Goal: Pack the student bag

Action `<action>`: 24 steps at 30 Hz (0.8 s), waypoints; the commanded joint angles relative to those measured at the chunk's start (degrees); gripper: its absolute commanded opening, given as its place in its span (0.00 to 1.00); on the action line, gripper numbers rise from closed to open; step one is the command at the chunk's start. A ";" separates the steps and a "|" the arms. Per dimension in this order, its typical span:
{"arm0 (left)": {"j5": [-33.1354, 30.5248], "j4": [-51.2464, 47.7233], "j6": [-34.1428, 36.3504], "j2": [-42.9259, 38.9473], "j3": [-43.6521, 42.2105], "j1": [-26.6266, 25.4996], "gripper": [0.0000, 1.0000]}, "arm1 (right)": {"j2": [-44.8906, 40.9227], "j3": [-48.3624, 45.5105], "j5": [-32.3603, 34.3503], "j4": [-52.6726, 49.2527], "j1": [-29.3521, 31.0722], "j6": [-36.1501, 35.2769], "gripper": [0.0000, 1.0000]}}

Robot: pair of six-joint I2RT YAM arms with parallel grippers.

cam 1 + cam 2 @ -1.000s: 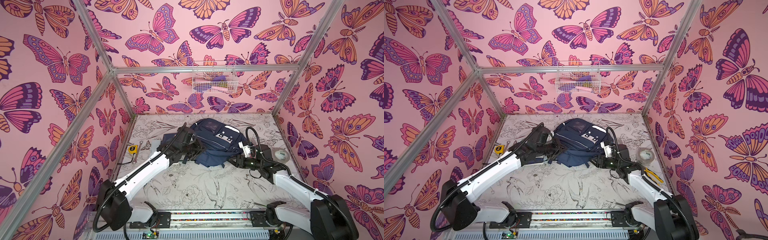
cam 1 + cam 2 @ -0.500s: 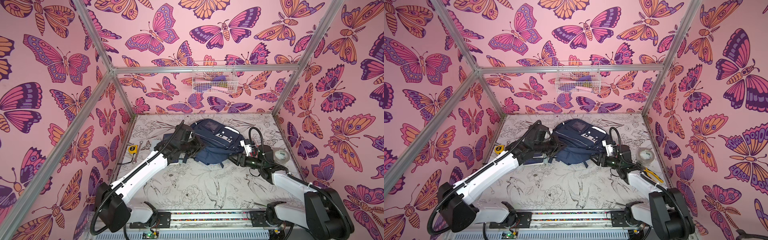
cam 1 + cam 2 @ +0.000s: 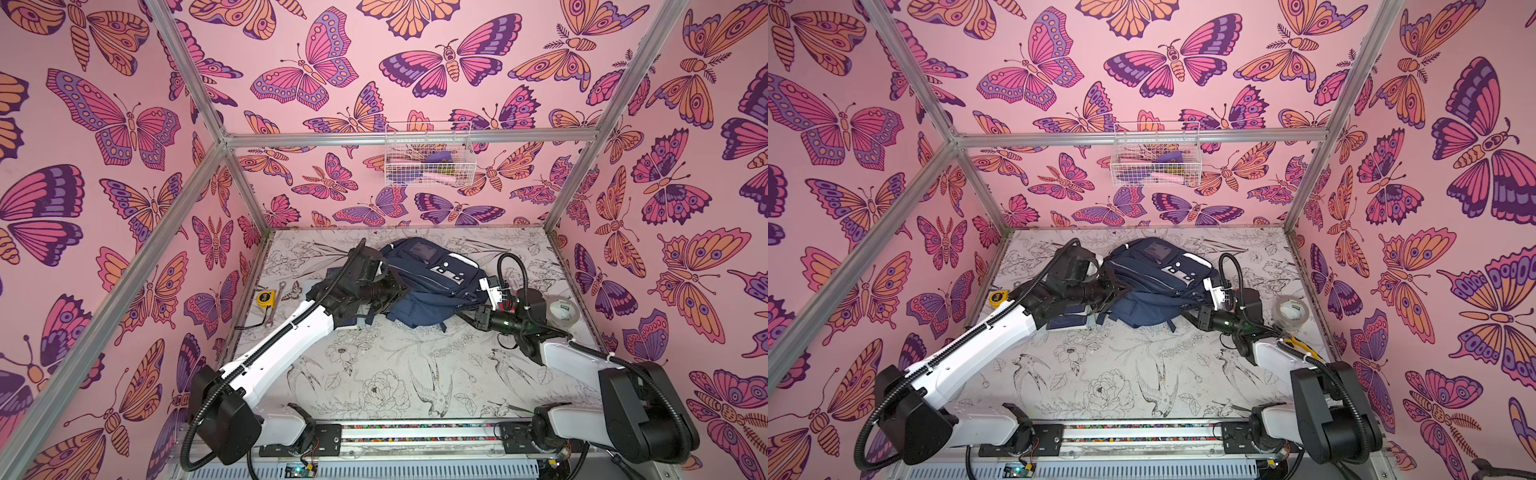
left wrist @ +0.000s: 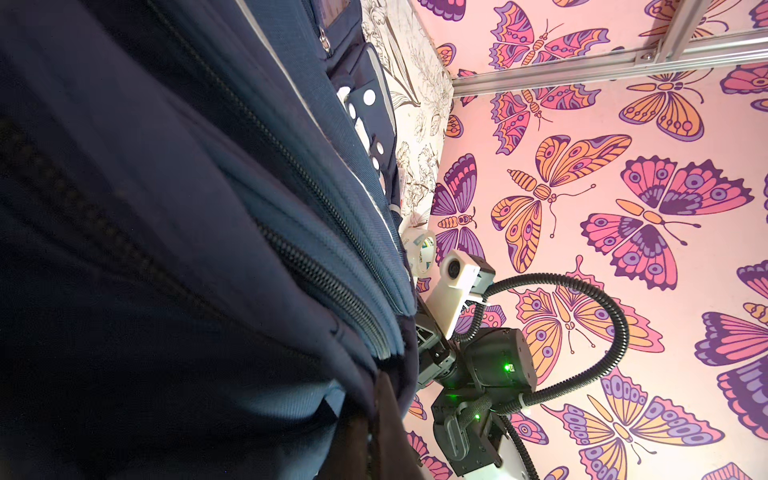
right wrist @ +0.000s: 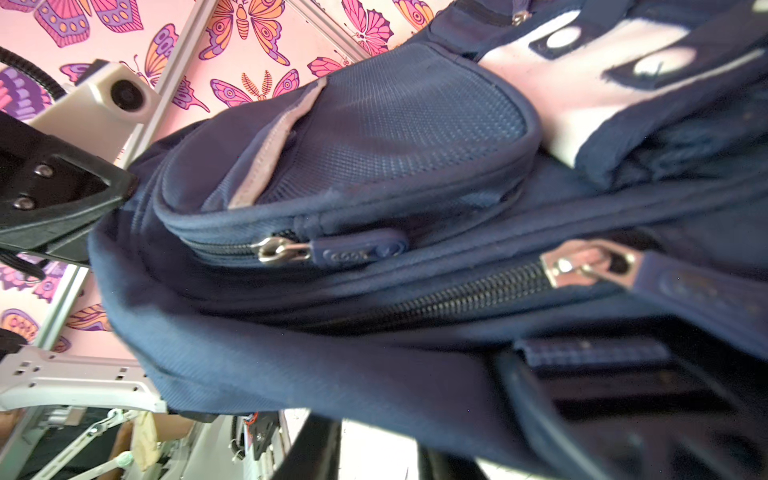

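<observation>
the left pincer (image 3: 392, 291) is closed on the left edge of the student bag (image 3: 432, 286), which lies at the back middle of the table (image 3: 374, 365). the right pincer (image 3: 464, 312) points at the bag's lower right edge; i cannot tell how wide it stands or whether it grips. only the right wrist view shows two zip pulls (image 5: 286, 251); both top views show a tape roll (image 3: 562, 309) beside the right arm.

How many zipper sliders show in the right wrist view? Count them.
3 on the student bag: small pocket's slider, long zip's slider, a tiny slider by the patch; more may hide.
</observation>
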 commanded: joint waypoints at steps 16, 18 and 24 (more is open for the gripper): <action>0.80 1.80 0.74 -1.35 1.15 0.50 0.00 | -4.61 0.94 2.42 -7.95 2.40 -1.79 0.00; 0.16 2.22 1.36 -1.19 0.44 0.48 0.00 | -5.05 1.98 3.75 -12.29 3.39 -2.12 0.00; -1.43 4.86 2.00 -0.81 -3.72 0.50 0.00 | -10.62 6.61 15.19 -34.25 9.85 -6.39 0.00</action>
